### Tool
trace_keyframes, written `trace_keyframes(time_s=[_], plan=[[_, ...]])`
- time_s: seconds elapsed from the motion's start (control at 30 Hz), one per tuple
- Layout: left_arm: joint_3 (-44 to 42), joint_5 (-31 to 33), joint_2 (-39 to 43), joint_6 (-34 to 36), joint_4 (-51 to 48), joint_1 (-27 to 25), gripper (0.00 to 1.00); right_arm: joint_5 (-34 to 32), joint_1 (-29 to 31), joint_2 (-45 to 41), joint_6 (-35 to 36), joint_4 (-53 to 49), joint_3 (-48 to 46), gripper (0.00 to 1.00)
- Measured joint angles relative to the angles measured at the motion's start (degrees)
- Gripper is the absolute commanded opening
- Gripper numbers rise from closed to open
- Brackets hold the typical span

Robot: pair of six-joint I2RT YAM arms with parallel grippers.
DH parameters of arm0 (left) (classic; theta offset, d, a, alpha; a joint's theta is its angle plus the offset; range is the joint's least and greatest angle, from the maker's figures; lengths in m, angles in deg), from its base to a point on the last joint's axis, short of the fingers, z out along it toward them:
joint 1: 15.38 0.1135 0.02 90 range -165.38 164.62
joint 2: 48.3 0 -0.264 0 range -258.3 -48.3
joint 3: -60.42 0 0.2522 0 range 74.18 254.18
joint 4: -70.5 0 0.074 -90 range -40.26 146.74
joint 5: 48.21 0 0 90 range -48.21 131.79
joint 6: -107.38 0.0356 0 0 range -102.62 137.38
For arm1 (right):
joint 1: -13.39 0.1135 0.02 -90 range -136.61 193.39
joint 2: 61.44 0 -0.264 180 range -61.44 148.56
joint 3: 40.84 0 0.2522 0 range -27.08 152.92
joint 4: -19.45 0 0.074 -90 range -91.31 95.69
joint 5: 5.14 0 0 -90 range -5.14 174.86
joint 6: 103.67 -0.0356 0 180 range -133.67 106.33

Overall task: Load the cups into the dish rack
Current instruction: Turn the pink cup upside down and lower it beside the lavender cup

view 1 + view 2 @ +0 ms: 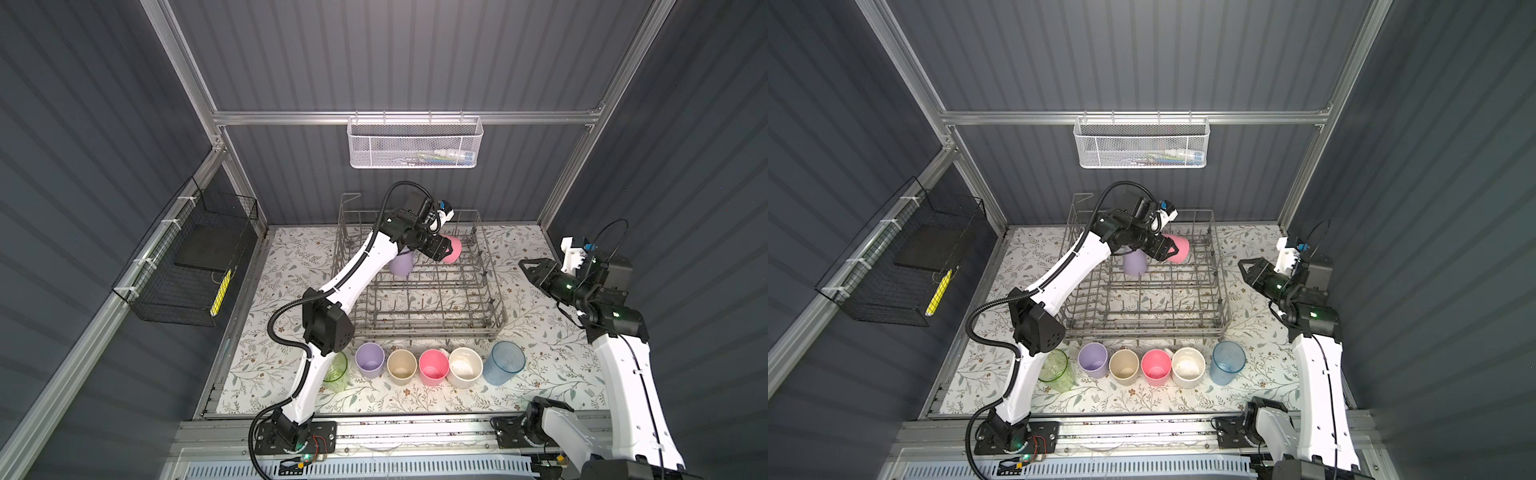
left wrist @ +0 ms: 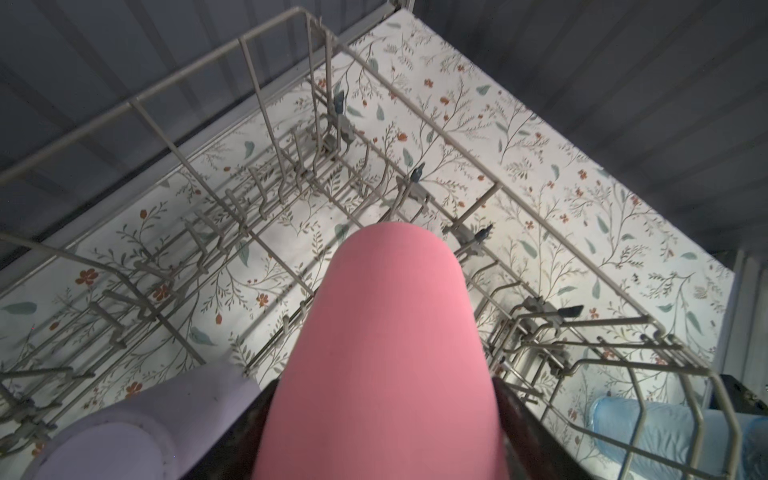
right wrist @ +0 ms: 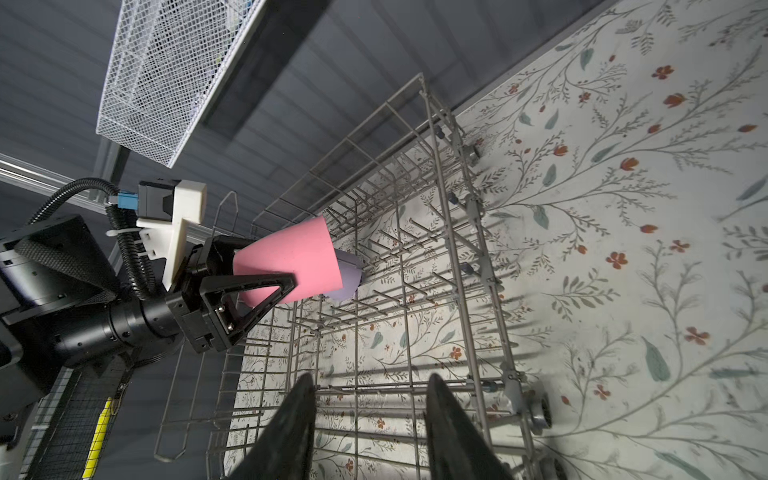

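Pink cup (image 1: 455,248) tilted, mouth leading, over dish rack (image 1: 492,282), upper middle of both top views | left hand (image 1: 448,250) grasping its base end | judged best: lower between tines, clear of lilac cup (image 1: 401,264) just beside, then release | right hand (image 1: 527,272) parted, empty

The dish rack (image 1: 415,328) is grey metal wire with a dull coating. The pink cup (image 2: 382,353) above it is opaque plastic, smooth and matt; the lilac cup (image 2: 137,428) likewise. At the rack's 5 o'clock in a top view, the blue cup (image 1: 503,362) is clear ribbed plastic; at 7 o'clock, the green cup (image 1: 337,372) is clear and glossy. The table cover (image 1: 552,374) is matt, floral-printed.
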Motion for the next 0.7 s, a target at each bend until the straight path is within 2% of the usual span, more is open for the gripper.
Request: trace_keyframes(time_s=[0.43,0.7], plan=[[1.5,8.5,-2.8,2.0,0.1,-0.3,0.52,0.2,-0.3,0.7,0.3,-0.1,-0.7,0.45],[1.6,10.4,-6.5,2.6,1.0,-0.3,0.54,0.4,-0.6,1.4,0.4,-0.1,-0.9,0.45]])
